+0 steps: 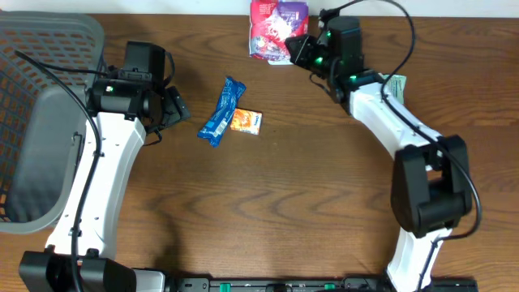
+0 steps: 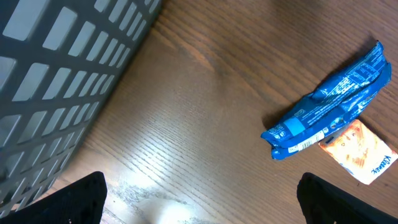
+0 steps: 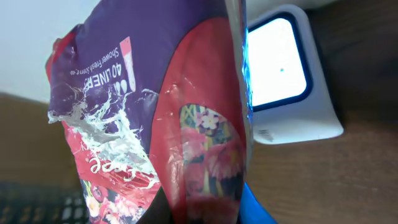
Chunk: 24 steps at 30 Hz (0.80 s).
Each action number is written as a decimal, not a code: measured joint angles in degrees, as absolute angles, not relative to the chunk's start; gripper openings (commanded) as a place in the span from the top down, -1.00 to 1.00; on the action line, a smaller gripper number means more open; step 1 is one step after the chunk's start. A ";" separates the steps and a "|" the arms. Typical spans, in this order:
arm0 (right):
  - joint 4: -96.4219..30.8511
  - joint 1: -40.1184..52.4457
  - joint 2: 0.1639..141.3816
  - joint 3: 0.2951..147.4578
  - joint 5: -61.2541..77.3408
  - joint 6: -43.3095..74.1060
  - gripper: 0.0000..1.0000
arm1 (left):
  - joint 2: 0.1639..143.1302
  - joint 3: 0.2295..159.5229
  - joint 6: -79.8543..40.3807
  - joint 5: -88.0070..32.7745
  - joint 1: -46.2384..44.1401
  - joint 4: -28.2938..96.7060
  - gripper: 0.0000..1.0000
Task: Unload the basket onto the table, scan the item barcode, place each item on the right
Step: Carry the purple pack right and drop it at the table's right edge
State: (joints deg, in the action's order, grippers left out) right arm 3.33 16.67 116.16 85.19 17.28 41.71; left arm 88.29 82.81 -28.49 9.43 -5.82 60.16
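Right gripper (image 1: 295,50) clamped narrow on pouch (image 3: 155,93), just beside scanner (image 3: 292,87); barcode not visible; advise turning pouch until code faces scanner. Left gripper (image 1: 180,107) wide, empty

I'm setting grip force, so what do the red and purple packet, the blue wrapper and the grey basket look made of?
The red and purple packet: thin glossy plastic film, judging by creases and glare. The blue wrapper: probably crinkled plastic film, crimped end, soft sheen. The grey basket: rigid matte moulded plastic, it seems, with a regular lattice.
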 measured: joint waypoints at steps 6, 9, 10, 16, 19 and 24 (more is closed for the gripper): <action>3.66 14.09 117.89 85.12 15.40 41.43 0.98 | 88.29 82.81 -28.49 9.43 -5.82 60.16 -0.96; 0.84 11.03 117.12 85.12 15.84 40.56 0.98 | 88.29 82.81 -28.49 9.43 -5.82 60.16 -0.96; -0.60 9.85 116.64 85.12 15.99 40.34 0.98 | 88.29 82.81 -28.49 9.43 -5.82 60.14 -0.96; -13.15 -2.07 111.26 85.12 16.45 38.02 0.98 | 88.29 82.81 -28.49 9.43 -5.82 60.16 -0.96; -19.07 -10.11 108.77 85.12 15.97 35.27 0.98 | 88.29 82.81 -28.49 9.43 -5.82 60.16 -0.96; -25.93 -23.44 108.31 85.12 15.46 30.41 0.98 | 88.29 82.81 -28.49 9.43 -5.82 60.14 -0.95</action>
